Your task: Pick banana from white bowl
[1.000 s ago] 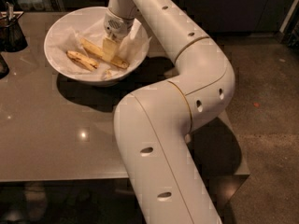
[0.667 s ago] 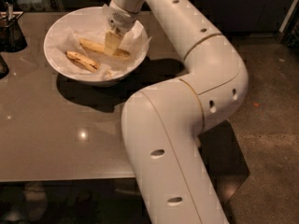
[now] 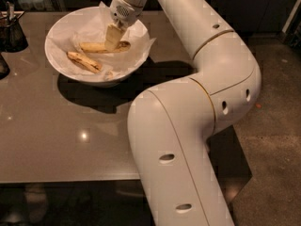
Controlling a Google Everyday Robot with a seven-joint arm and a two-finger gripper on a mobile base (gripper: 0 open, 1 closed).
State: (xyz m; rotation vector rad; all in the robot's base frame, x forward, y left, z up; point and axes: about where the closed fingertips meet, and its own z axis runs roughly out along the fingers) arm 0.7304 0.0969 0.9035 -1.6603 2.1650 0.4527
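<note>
The white bowl (image 3: 61, 69) stands at the back left of the brown table, lined with crumpled white paper. The banana (image 3: 96, 47), long and pale yellow with a dark tip on its right end, lies across the middle of the bowl. A shorter, browner banana (image 3: 84, 61) lies in front of it. My gripper (image 3: 113, 36) reaches down into the bowl from the back right and sits right over the right half of the banana, hiding part of it. My white arm fills the right of the view.
A dark container (image 3: 11, 32) with utensils stands at the table's far left, and another dark object (image 3: 2, 66) sits at the left edge. The table's front edge (image 3: 70, 180) runs across the bottom. Speckled floor (image 3: 273, 126) lies to the right.
The arm's elbow has swung to the right and its lower link now stands closer to the view. The gripper has stayed over the banana in the bowl. The long banana has turned, its right end now further back; the shorter one lies about where it was.
</note>
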